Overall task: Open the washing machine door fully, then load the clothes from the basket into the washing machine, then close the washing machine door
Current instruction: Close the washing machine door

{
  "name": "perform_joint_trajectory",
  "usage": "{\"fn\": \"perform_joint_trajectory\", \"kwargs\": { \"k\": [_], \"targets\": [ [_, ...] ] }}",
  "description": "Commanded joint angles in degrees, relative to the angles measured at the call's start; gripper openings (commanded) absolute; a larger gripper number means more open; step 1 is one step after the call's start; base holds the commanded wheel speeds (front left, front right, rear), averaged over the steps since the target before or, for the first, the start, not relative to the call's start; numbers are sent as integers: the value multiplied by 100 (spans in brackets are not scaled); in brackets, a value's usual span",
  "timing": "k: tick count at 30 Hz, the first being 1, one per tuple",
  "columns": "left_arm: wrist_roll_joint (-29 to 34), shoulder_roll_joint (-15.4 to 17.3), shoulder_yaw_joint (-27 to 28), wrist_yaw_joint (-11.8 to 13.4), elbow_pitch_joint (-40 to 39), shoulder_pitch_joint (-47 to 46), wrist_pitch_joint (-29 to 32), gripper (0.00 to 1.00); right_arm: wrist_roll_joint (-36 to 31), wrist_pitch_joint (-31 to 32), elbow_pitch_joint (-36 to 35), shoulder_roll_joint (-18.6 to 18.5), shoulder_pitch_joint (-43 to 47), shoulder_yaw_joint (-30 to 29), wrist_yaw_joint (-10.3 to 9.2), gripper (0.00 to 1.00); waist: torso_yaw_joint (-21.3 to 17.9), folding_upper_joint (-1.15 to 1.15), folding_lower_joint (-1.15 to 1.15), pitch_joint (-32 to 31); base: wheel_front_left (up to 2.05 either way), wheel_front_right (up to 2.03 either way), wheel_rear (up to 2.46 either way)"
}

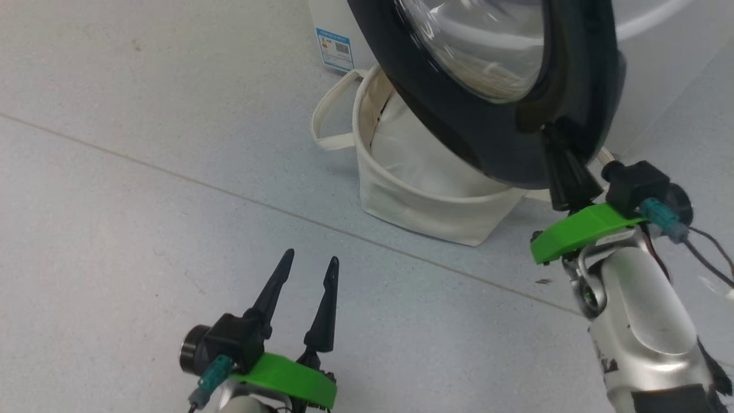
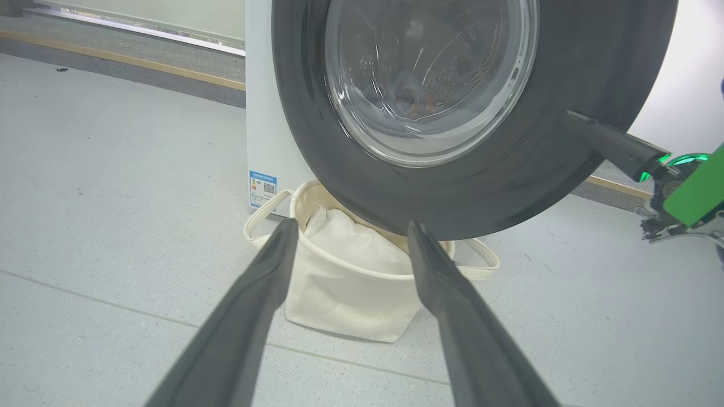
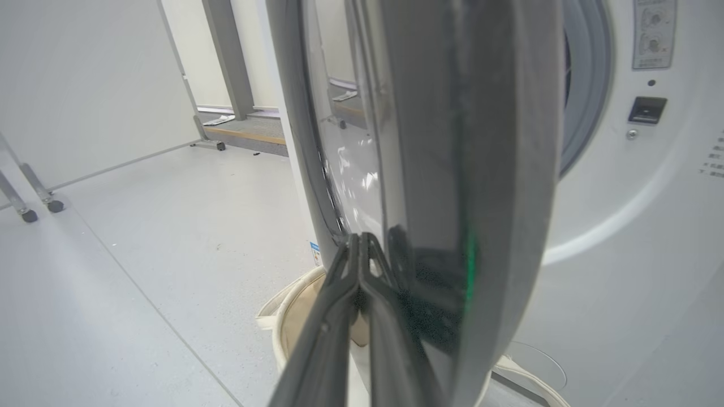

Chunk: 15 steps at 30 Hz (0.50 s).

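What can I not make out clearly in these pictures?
1. Basket contents: head view, the door covers part of it; a white bundle shows.
2. Washing machine inside: right wrist view, the door's edge hides it.
3. Right gripper: head view, its shut dark fingers blend into the door rim; contact is unclear.
4. Label text: head view, too small.

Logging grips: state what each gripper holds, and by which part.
Nothing is held. Left gripper open, empty; right gripper has jaws shut together, tips against the rim of the washing machine door.

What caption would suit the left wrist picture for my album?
Open left gripper points at the basket under the washing machine door.
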Motion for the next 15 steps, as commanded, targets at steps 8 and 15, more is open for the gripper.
{"fn": "perform_joint_trajectory", "kwargs": {
  "k": [8,15],
  "targets": [
    [-120,-3,25,91,-244,-278,-28,100,-297,-71,-152,-17,-585,-897,-3,0,47,0,0,234,0,0,0],
    [-219,-3,-104,167,-283,-413,-28,100,-429,-71,6,-224,-1047,-1432,-3,0,83,0,0,534,0,0,0]
  ]
}}
